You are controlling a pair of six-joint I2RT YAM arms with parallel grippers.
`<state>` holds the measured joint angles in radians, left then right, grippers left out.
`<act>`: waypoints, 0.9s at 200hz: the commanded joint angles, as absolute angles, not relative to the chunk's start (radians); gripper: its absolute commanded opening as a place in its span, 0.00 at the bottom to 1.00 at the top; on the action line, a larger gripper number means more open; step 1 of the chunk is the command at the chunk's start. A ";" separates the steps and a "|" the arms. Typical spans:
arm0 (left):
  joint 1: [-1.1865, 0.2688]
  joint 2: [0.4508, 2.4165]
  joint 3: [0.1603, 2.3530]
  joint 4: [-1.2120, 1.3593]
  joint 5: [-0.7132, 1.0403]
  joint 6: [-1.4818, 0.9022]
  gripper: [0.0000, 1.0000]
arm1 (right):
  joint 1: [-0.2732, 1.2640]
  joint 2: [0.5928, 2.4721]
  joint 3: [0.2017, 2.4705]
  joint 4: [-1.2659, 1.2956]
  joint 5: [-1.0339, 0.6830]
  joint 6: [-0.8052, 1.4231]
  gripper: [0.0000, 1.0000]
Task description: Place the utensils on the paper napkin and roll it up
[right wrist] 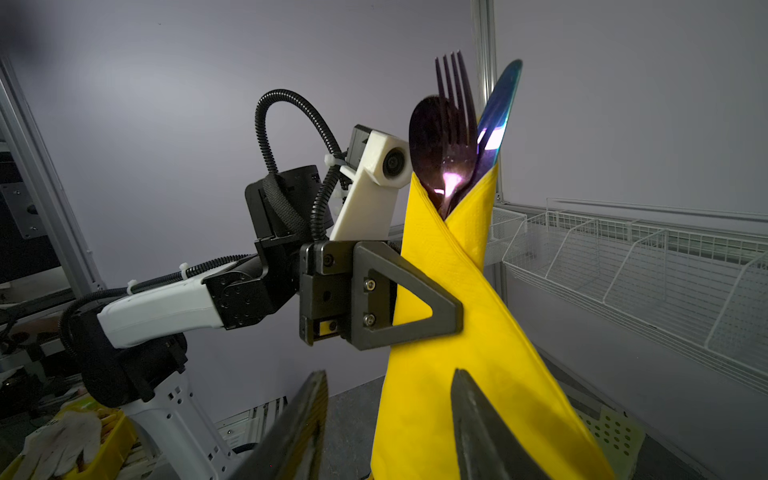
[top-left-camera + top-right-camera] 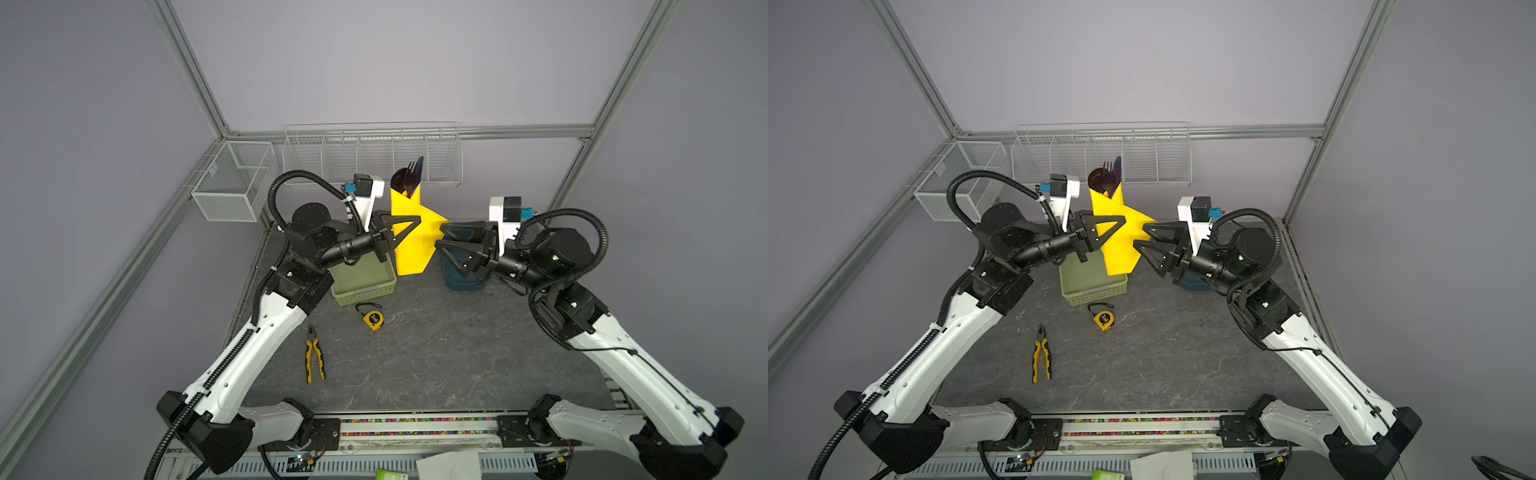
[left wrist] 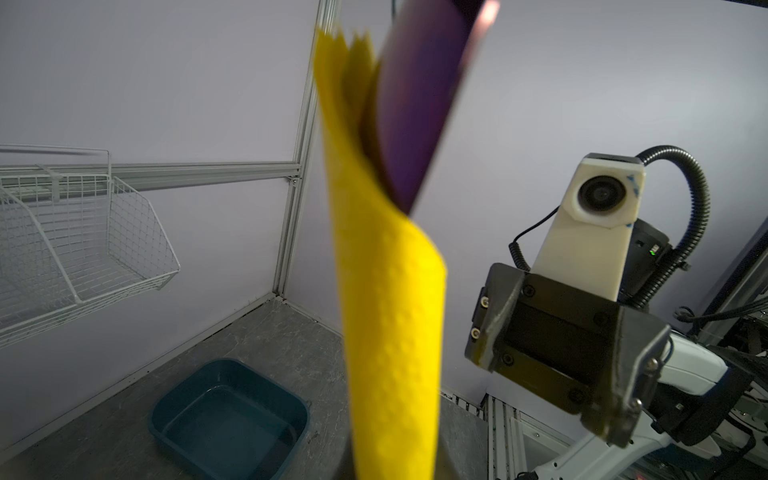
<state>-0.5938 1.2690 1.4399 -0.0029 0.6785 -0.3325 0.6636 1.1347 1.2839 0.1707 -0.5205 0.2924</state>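
Left gripper [image 2: 415,220] pinches the upright paper napkin [image 2: 409,253]; right gripper [image 2: 439,236] spread just beside.

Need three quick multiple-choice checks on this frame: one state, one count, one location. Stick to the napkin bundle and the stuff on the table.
1. The left gripper is: A open; B shut on the napkin; C shut on nothing.
2. How many utensils poke out of the napkin's top: A one; B two; C three.
3. The tape measure lies: A on the table beside the green basket; B inside that basket; C on the napkin.

Answers:
1 B, it clamps across the yellow roll in the right wrist view.
2 C, a spoon, a fork and a bluish blade show.
3 A, both top views show it on the table next to the basket.
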 commanded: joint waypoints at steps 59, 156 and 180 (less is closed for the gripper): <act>-0.589 1.273 1.457 0.113 0.761 -0.382 0.00 | 0.675 1.206 1.336 0.108 -0.521 0.257 0.49; -0.589 1.298 1.457 0.243 0.854 -0.495 0.00 | 0.679 1.246 1.353 0.169 -0.640 0.315 0.46; -0.589 1.295 1.459 0.261 0.862 -0.506 0.00 | 0.680 1.255 1.353 0.162 -0.646 0.317 0.46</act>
